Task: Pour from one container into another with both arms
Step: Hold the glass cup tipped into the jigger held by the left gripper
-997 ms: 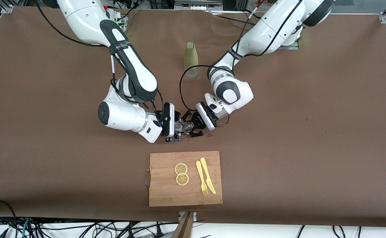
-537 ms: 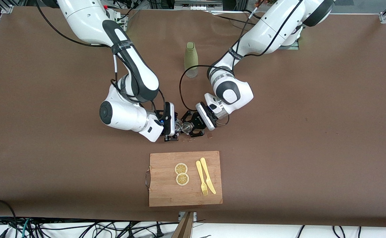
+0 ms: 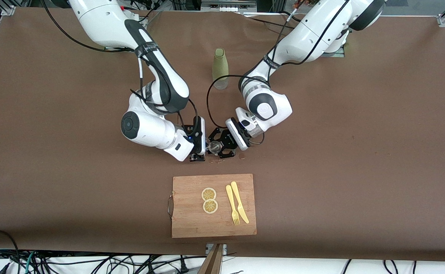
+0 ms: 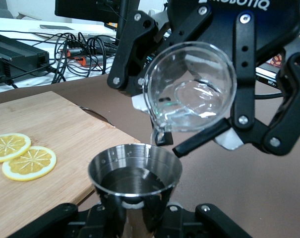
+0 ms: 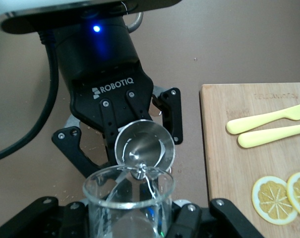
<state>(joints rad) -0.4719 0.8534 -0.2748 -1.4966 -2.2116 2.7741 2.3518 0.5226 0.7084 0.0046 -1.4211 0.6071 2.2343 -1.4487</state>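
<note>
Jaws of right gripper [image 3: 204,147] clamp tilted glass beaker [image 4: 192,87]; left gripper [image 3: 217,146] pinches steel cup [image 4: 135,174].

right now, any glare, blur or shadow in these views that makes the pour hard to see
Front view: even light, but the two grippers crowd the metal cup, so the pour is barely visible. Left wrist view: sharp on the tipped glass beaker and cup, highlights on the glass, background cables soft. Right wrist view: blue LED glow on the left gripper, the beaker rim close and slightly blurred.
</note>
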